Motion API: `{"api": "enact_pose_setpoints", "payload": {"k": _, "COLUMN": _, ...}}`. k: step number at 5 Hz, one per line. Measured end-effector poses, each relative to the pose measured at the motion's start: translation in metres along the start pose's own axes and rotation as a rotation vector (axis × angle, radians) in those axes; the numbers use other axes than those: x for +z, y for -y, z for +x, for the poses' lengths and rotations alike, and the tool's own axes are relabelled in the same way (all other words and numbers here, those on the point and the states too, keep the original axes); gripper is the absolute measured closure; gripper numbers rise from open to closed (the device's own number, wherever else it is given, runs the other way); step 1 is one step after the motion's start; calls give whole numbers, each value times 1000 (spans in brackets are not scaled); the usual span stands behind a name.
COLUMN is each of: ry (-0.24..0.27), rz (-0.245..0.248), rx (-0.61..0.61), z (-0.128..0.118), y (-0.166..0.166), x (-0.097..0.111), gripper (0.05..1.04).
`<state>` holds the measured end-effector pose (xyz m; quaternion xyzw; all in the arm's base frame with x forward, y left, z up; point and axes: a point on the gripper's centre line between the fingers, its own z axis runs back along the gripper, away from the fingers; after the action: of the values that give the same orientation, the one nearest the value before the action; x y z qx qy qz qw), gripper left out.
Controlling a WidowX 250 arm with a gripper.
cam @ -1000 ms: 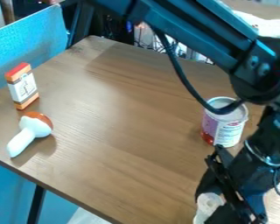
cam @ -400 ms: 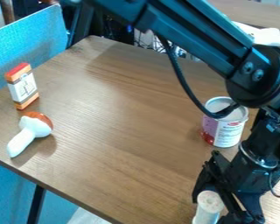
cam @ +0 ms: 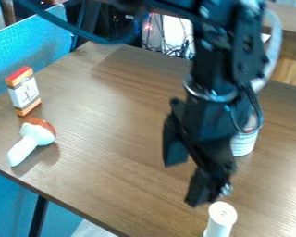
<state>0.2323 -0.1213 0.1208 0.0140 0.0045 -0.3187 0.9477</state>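
As seen by the camera, a box [cam: 24, 91] stands on the tabletop [cam: 120, 125] far to the left of the tool [cam: 186, 179] and farther back, with a toy mushroom [cam: 33, 139] lying just in front of it, also left of the tool, its cap toward the box and its stem toward the front edge. A can [cam: 244, 142] stands to the right of and behind the tool, partly hidden by the arm. A cylinder [cam: 220, 219] is near the tool, in front and slightly right.
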Motion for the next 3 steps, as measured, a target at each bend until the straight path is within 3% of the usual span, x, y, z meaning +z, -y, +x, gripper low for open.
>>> {"api": "enact_pose_setpoints", "payload": {"k": 1, "ry": 43, "rz": 3, "rx": 121, "z": -34, "y": -22, "x": 16, "gripper": 82}}
{"api": "enact_pose_setpoints", "payload": {"k": 3, "ry": -117, "rz": 65, "rx": 466, "z": -88, "y": -98, "x": -5, "gripper": 82}}
